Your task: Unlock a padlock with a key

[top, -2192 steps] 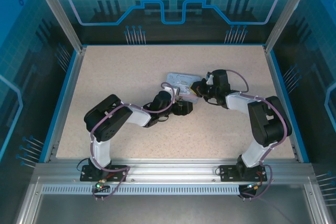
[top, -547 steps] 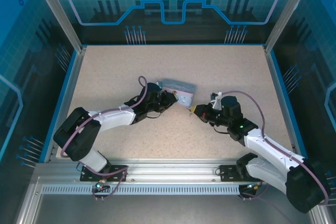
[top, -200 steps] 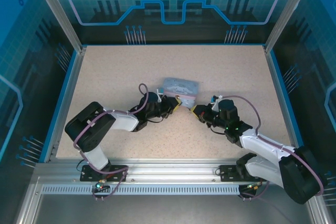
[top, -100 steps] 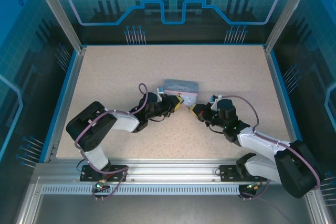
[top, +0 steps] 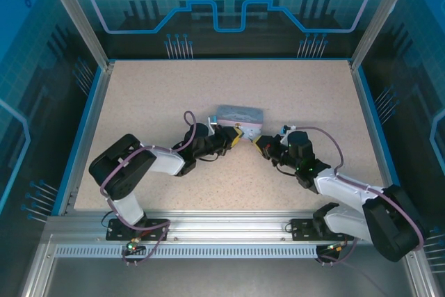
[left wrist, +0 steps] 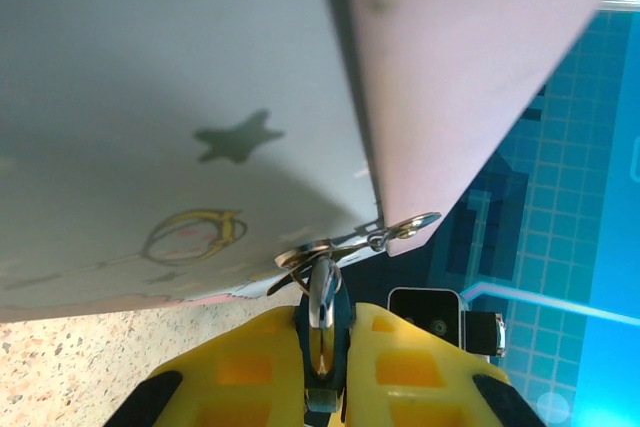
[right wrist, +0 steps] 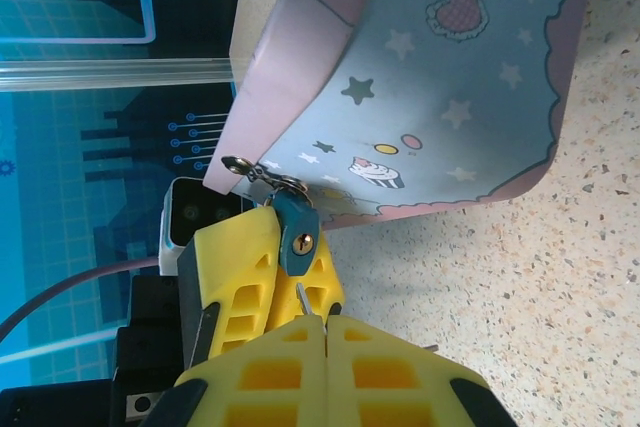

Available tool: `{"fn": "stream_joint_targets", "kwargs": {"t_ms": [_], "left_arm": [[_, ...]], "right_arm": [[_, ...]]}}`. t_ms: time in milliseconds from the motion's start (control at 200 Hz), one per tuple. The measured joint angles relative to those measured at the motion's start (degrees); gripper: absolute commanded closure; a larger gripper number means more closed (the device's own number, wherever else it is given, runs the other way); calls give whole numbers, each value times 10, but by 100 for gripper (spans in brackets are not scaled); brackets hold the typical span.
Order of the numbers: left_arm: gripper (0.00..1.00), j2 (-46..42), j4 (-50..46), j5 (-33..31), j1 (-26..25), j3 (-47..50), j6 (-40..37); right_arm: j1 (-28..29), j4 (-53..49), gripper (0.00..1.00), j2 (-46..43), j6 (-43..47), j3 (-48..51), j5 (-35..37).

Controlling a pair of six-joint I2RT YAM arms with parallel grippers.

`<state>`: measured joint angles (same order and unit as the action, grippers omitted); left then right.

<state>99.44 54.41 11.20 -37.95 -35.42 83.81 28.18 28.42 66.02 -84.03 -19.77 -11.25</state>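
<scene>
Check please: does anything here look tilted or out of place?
The pale blue rectangular cartoon-printed tin seems tipped up on one edge rather than flat, its latch corner raised where the left end effector grips the small bluish-grey padlock.

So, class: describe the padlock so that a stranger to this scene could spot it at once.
Find the pale blue cartoon-printed tin mid-table. At its corner clasp hangs the padlock, pinched between the yellow left fingers. It is the tiny blue-grey block with a brassy keyhole, far smaller than the tin.
</scene>
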Motion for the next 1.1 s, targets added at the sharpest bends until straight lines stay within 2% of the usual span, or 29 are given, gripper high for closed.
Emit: {"fn": "stream_joint_targets", "kwargs": {"t_ms": [225,1101], "left_arm": [[100,1,4,-4,0,0,2],[100,1,4,-6,-2,0,3]], "right_arm": [[8,33,100,48,-18,-5,-8],[11,40,100,64,-27,-21,4]]}}
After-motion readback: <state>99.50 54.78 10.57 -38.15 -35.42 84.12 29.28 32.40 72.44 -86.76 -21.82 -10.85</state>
